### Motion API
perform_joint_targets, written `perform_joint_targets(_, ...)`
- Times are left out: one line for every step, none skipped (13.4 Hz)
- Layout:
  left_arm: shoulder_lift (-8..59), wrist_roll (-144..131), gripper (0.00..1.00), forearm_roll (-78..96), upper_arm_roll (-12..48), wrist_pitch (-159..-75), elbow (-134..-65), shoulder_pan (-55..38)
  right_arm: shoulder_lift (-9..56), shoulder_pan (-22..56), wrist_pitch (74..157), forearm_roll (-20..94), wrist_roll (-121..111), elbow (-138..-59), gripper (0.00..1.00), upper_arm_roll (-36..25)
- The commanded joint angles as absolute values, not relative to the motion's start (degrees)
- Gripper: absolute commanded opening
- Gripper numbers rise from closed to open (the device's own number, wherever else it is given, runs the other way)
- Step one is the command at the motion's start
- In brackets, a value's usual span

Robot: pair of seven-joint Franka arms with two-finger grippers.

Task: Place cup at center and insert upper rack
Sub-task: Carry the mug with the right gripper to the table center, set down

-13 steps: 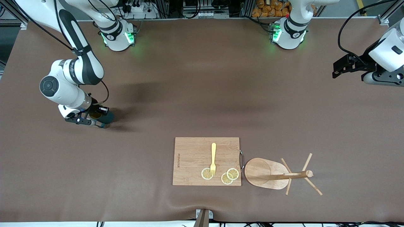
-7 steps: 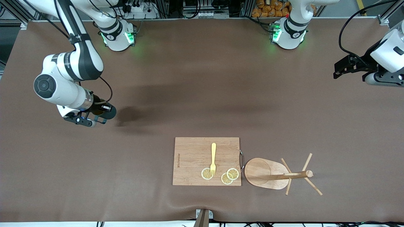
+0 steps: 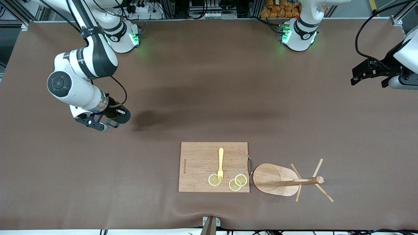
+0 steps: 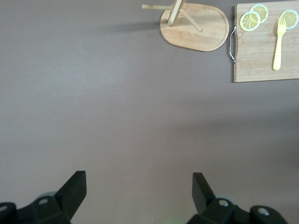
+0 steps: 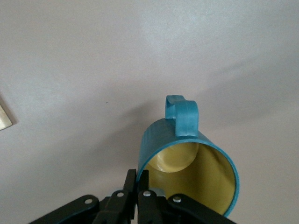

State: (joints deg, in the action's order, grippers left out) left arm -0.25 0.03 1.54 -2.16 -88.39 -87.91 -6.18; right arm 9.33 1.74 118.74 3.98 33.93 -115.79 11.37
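Jaws of your right gripper (image 5: 140, 179) pinch the cup (image 5: 189, 168) by its rim; left jaws stand wide, holding nothing.

You carry the cup clear above the bench (image 3: 202, 81) toward the middle, its yellowish interior showing nothing inside. Your left gripper (image 4: 139, 186) waits over bare bench at the left arm's end. Nearer the front camera, the upper rack (image 3: 277, 179) stands upright on its base, just beside a cutting board (image 3: 199, 163) bearing a yellow fork (image 3: 220, 164) and three lemon slices (image 3: 241, 180).
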Motion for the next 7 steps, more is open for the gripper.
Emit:
perform_joint_targets(-0.4, -0.4, 1.00, 1.2, -2.0, -88.9, -87.6, -6.0, 10.1, 2.5, 117.9, 5.2, 38.1, -113.3, 0.00, 12.5)
perform_joint_targets(-0.4, -0.4, 1.00, 1.1, -2.0, -88.9, -87.8, -6.0, 10.2, 2.7, 118.1, 5.4, 38.9, -113.0, 0.00, 12.7)
perform_joint_targets(-0.4, -0.4, 1.00, 1.1, -2.0, -88.9, -87.9, -5.9, 10.5, 3.0, 118.1, 6.3, 41.9, -112.2, 0.00, 13.5)
perform_joint_targets(-0.3, -0.4, 1.00, 1.2, -2.0, -88.9, -88.2, -5.5, 11.1, 3.9, 118.0, 6.6, 46.1, -110.8, 0.00, 14.5)
perform_joint_targets(-0.2, -0.4, 1.00, 1.3, -1.9, -88.8, -88.3, -5.3, 12.0, 5.3, 118.1, 6.5, 50.7, -109.4, 0.00, 14.6)
perform_joint_targets(0.0, -0.4, 1.00, 1.3, -1.9, -88.8, -88.2, -5.3, 13.4, 6.4, 118.1, 6.6, 55.3, -107.7, 0.00, 14.7)
perform_joint_targets(0.2, -0.4, 1.00, 1.3, -1.9, -88.9, -88.2, -5.4, 15.2, 8.7, 118.1, 6.6, 60.5, -105.5, 0.00, 14.7)
